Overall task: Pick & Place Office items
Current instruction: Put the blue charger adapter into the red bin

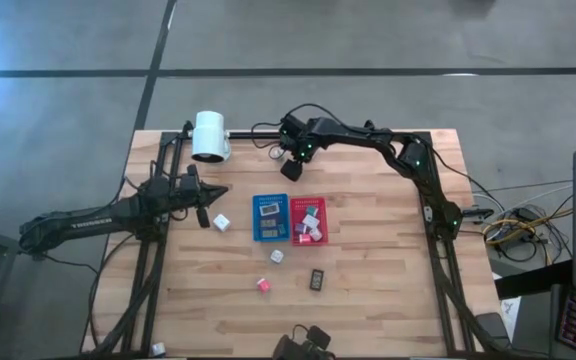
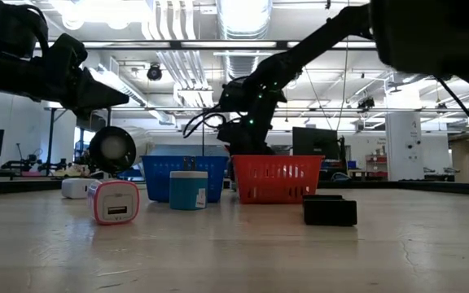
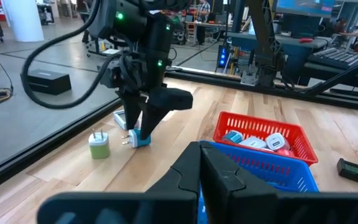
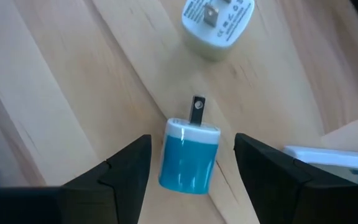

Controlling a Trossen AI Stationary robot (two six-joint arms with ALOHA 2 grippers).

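The right gripper (image 4: 191, 165) hung over the far edge of the table, upper centre in the overhead view, its jaws spread wide on either side of a blue plug-in charger (image 4: 188, 155) lying on the wood with its prongs pointing away. Nothing was gripped yet; bare board showed between each finger and the charger's sides. A pale green charger (image 4: 219, 25) lay just beyond it, apart, and a flat white item (image 4: 328, 155) sat close to one finger.

To do this pick well, the gripper probably needed to drop until the fingers bracketed the blue body at mid-height, stay centred so neither finger nudged it first, then close squarely on the flat sides rather than the prongs. Keeping clear of the flat white piece mattered too.

The left gripper (image 1: 205, 195) waited at centre left of the overhead view, clenched on nothing. The blue tray (image 1: 270, 232) and red tray (image 1: 295, 207) sat mid-table already holding items, with loose chargers (image 1: 222, 222) near the frame's middle.
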